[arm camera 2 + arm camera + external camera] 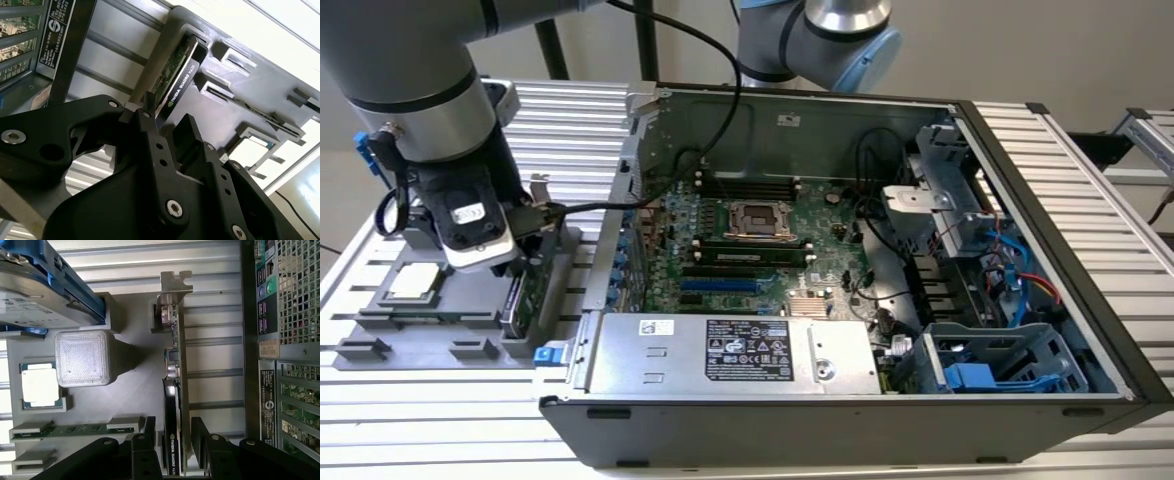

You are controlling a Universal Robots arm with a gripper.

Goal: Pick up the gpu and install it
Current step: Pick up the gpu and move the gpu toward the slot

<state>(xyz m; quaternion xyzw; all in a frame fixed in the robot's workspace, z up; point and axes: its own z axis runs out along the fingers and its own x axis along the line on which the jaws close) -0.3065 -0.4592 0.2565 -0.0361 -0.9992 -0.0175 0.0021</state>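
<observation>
Picking up is the step in hand: the claw [172, 427] is spread, one finger on each side of the gpu [176, 365], which stands on edge in a holder [135, 390] on the surface [215, 355] beside the computer case [1067, 180]. The next move, as I judge it, calls for a square squeeze on both faces.

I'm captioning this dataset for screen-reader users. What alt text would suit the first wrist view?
A gripper straddles the gpu, an expansion card standing on edge in a grey holder tray, its fingers open on either side. The tray carries a CPU chip, a hard drive with blue rails and a memory stick; the computer case sits beside it.
</observation>
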